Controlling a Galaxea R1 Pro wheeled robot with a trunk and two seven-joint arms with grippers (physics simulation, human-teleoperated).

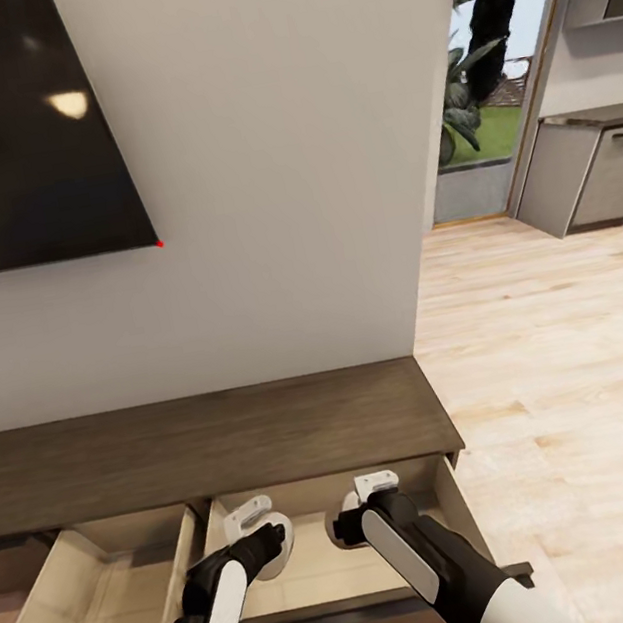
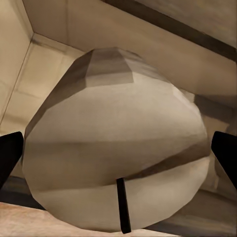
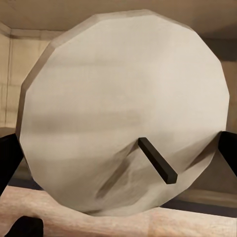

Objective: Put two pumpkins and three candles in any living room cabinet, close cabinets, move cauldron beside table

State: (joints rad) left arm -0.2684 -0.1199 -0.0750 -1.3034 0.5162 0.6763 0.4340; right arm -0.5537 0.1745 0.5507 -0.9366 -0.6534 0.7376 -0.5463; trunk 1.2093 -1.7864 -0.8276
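The long dark-brown cabinet (image 1: 202, 441) stands against the wall with two pale-lined drawers pulled out below its top. Both arms reach down into the right drawer (image 1: 455, 515). My left gripper (image 2: 118, 158) is shut on a pale whitish candle (image 2: 113, 148) with a short dark wick, its black fingers (image 2: 10, 153) at the candle's sides. My right gripper (image 3: 118, 163) is shut on a second candle (image 3: 123, 108), seen end-on with its wick. From the head camera, the left gripper (image 1: 275, 549) and right gripper (image 1: 346, 529) hang side by side low inside that drawer.
The left drawer (image 1: 105, 589) is open and bare. A dark TV screen (image 1: 7, 129) hangs on the wall above the cabinet. Light wood floor (image 1: 563, 361) stretches to the right toward grey kitchen cupboards (image 1: 593, 173) and a glazed opening with plants (image 1: 477, 91).
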